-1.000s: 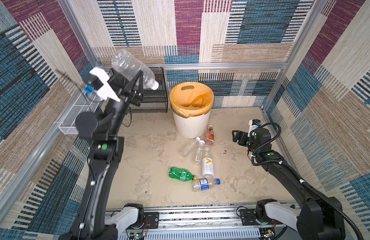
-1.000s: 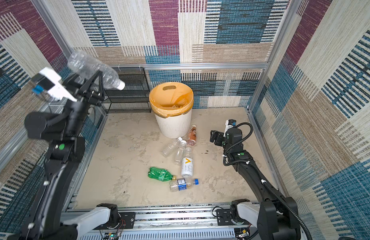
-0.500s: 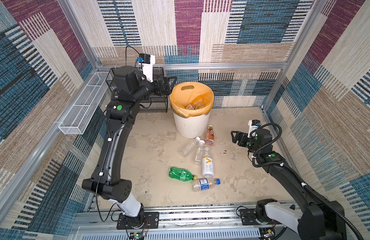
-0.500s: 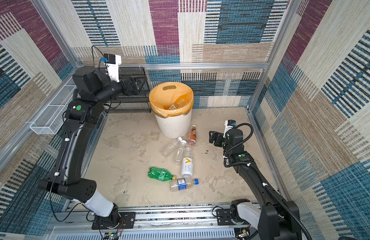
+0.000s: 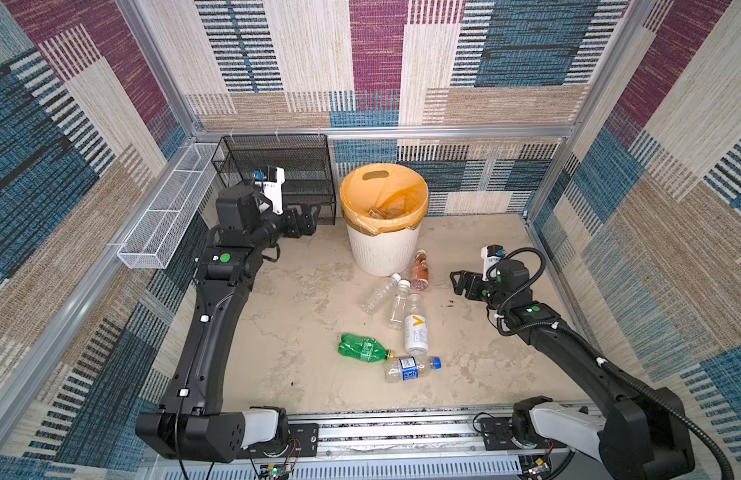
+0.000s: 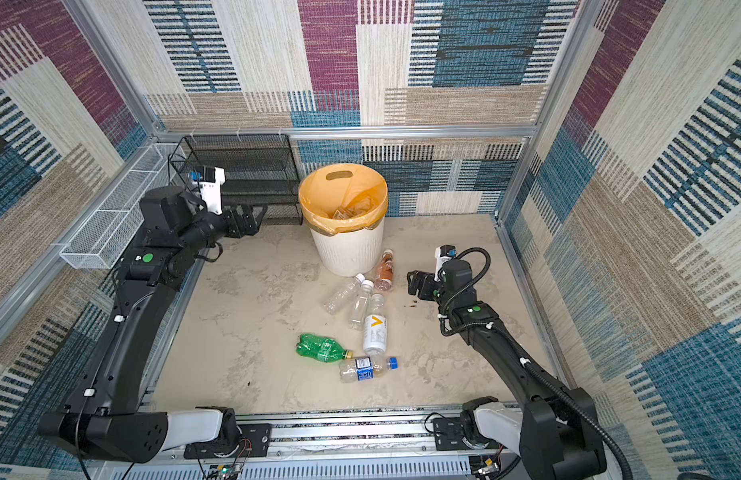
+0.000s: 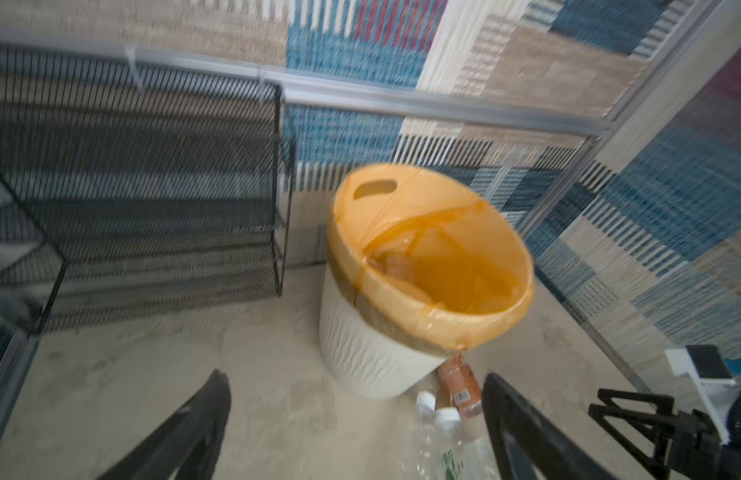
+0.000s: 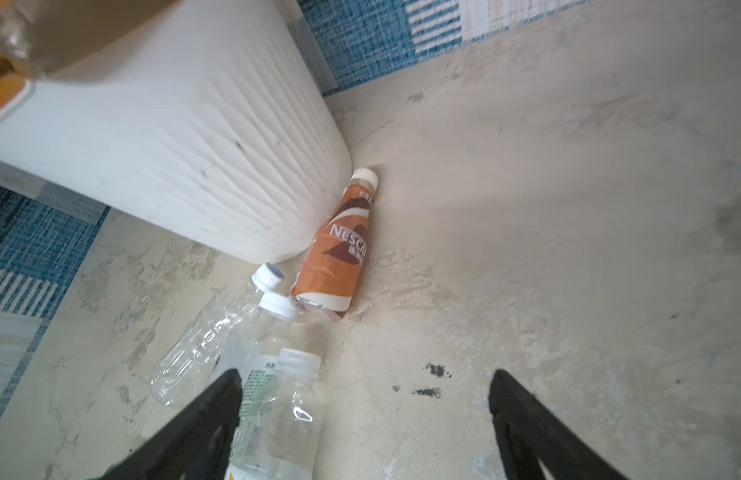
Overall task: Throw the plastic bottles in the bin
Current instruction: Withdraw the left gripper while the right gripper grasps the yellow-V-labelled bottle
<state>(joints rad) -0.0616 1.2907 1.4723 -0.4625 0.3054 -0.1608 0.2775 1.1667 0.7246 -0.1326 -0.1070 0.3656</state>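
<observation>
The bin (image 5: 381, 253), white and ribbed with an orange bag, stands at the back middle in both top views (image 6: 346, 253); clear bottles (image 5: 381, 212) lie inside it. Several plastic bottles lie on the floor in front: an orange-labelled one (image 5: 419, 272) (image 8: 339, 249) against the bin, two clear ones (image 5: 379, 293), a white-labelled one (image 5: 416, 328), a green one (image 5: 362, 348) and a blue-labelled one (image 5: 410, 368). My left gripper (image 5: 308, 216) (image 7: 354, 376) hangs open and empty, left of the bin. My right gripper (image 5: 458, 282) (image 8: 367, 372) is open and empty, low, right of the bottles.
A black mesh rack (image 5: 277, 166) stands against the back wall just behind my left gripper. A white wire basket (image 5: 165, 224) hangs on the left wall. Dark spots (image 8: 433, 370) mark the floor between my right fingers. Patterned walls close in on three sides.
My left arm swung down from high at the left, where it held a clear bottle, to beside the bin; the gripper opened and the bottle is gone from it. The right arm barely moved.
</observation>
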